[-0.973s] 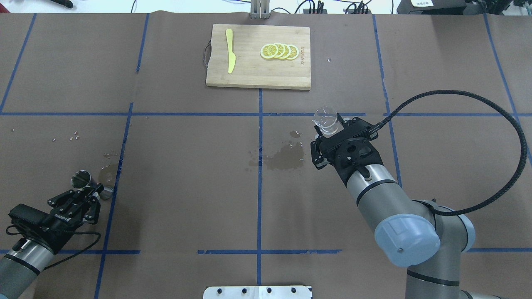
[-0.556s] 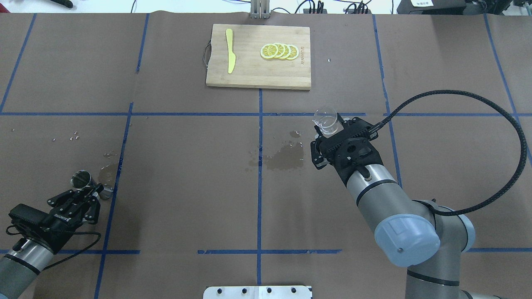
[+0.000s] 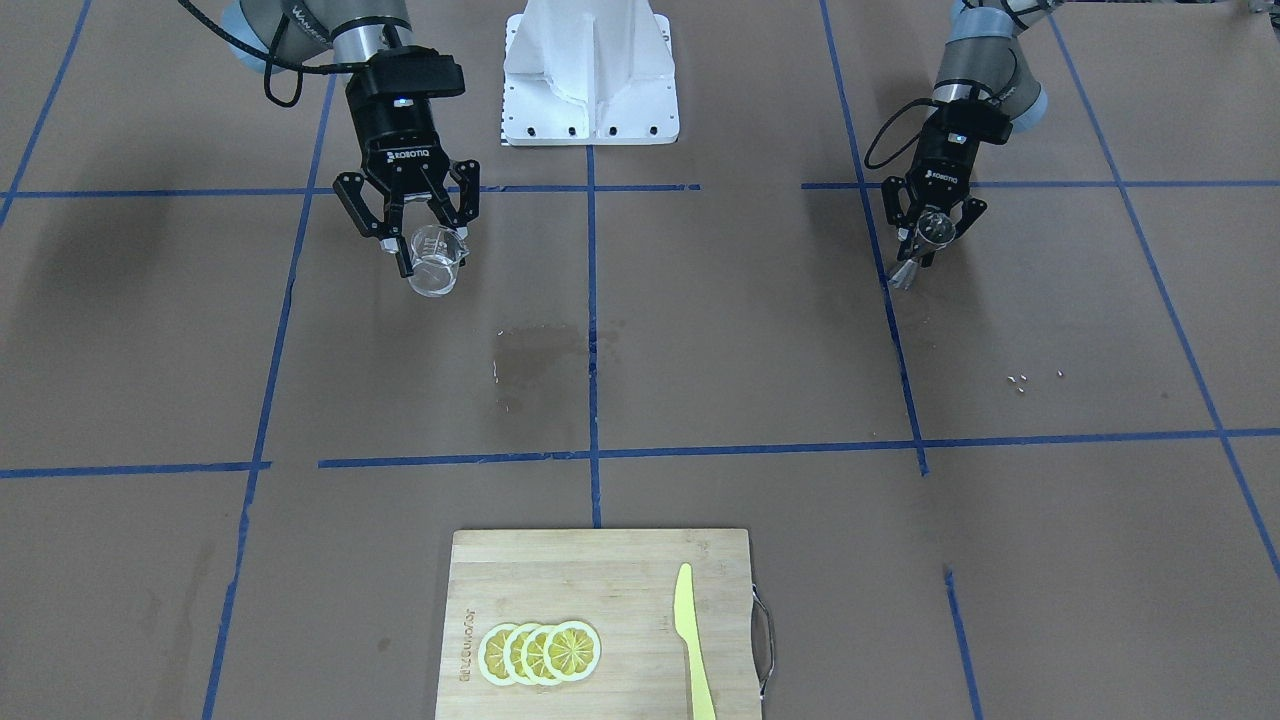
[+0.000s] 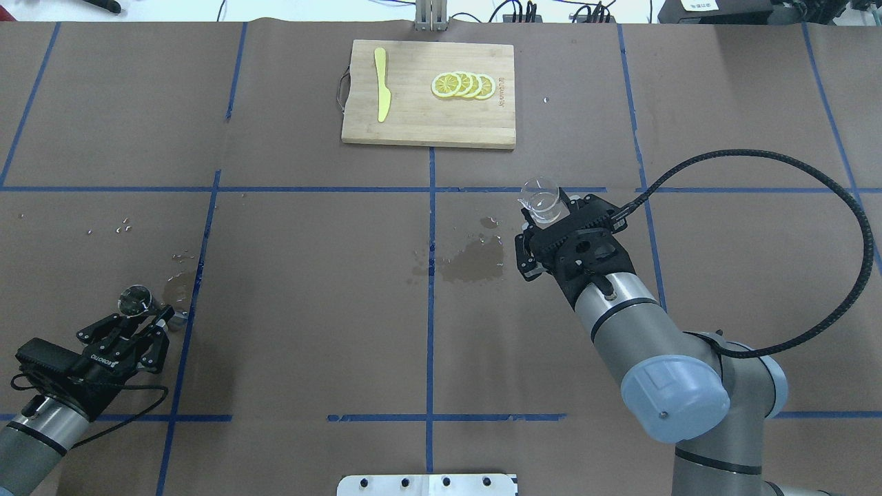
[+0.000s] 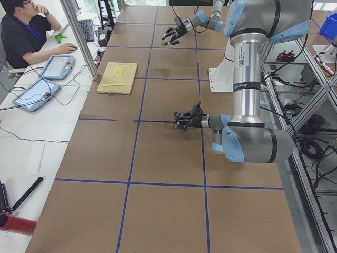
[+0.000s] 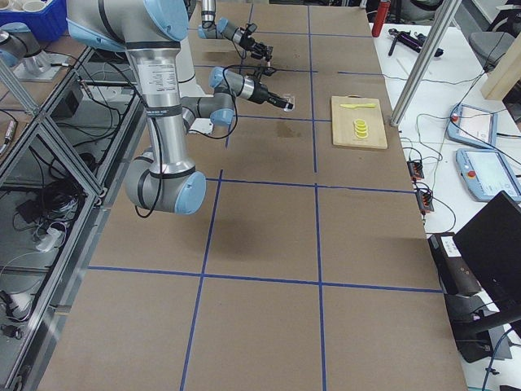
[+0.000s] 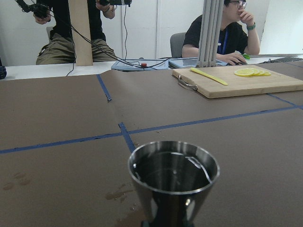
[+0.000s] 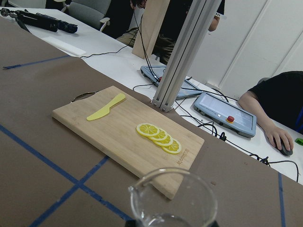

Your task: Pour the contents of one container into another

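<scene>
"While you stand closer, tell me: where's the glass cup?"

"Right of the desk's middle line, upright, clamped between the fingers of the right claw. Its lip is turned toward the robot's left, and a wet patch lies just beside it. That arm reaches forward from the near right corner, elbow bent, wrist angled toward the far left."

"And the jigger?"

"Well apart, at the near left, mouth up, with the left claw opening round its waist. That arm lies low and stretched out. Whether the jigger's foot touches the desk, I can't tell."

"Beyond them?"

"A cutting board at the far edge, with lemon slices and a yellow knife on it."
</scene>
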Tool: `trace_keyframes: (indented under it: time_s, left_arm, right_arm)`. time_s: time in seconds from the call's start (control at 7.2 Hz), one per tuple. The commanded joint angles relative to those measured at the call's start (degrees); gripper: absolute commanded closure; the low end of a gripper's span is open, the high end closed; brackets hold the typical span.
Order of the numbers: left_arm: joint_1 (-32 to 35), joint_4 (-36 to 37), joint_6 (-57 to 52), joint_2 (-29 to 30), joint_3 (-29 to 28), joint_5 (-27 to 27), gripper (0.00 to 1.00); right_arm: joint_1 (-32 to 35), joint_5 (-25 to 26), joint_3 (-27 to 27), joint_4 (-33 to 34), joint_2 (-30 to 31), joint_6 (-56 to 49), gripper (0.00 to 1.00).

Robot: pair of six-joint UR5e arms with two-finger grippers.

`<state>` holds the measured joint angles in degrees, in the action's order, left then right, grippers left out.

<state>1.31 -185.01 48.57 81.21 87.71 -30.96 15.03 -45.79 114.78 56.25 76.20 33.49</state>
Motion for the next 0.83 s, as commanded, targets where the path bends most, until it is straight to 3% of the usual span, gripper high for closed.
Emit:
trace_keyframes:
  time_s: [0.0, 0.14, 0.69]
  left_arm:
    - [0.0, 0.0, -1.0, 0.0, 0.1, 0.5, 0.26]
    - [0.0, -0.2, -1.1, -0.1, 0.1, 0.5, 0.01]
    - [0.4, -1.1, -1.1, -0.9, 1.2, 2.0, 0.01]
  right_arm:
    - [0.0, 0.0, 0.0, 0.0, 0.0, 0.0, 1.0]
    - [0.0, 0.0, 0.0, 0.0, 0.0, 0.0, 1.0]
    - [0.0, 0.0, 0.0, 0.0, 0.0, 0.0, 1.0]
